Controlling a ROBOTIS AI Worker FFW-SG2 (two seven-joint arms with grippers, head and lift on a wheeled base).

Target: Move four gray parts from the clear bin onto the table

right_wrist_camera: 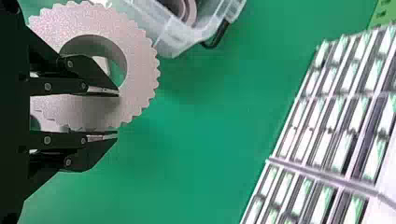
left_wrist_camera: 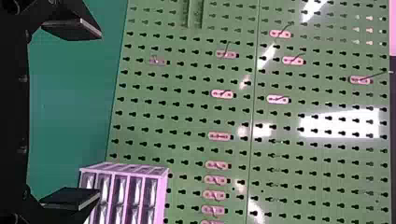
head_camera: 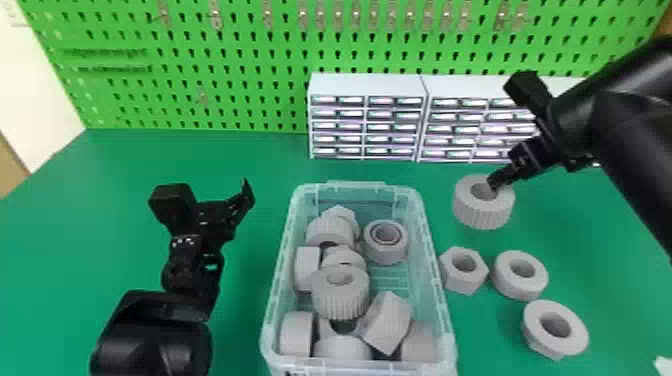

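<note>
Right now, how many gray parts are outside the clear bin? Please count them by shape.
Ridged ring: 1
Hex nut: 1
Smooth ring: 1
Flanged nut: 1
Total: 4

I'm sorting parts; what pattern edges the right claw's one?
The part has ridges all around its edge, clearest in the right wrist view.

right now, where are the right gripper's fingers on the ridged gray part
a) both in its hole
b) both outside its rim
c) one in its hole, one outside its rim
C: the right wrist view shows the right gripper with one finger in the hole of the ridged gray part and the other along its toothed outer edge.
</note>
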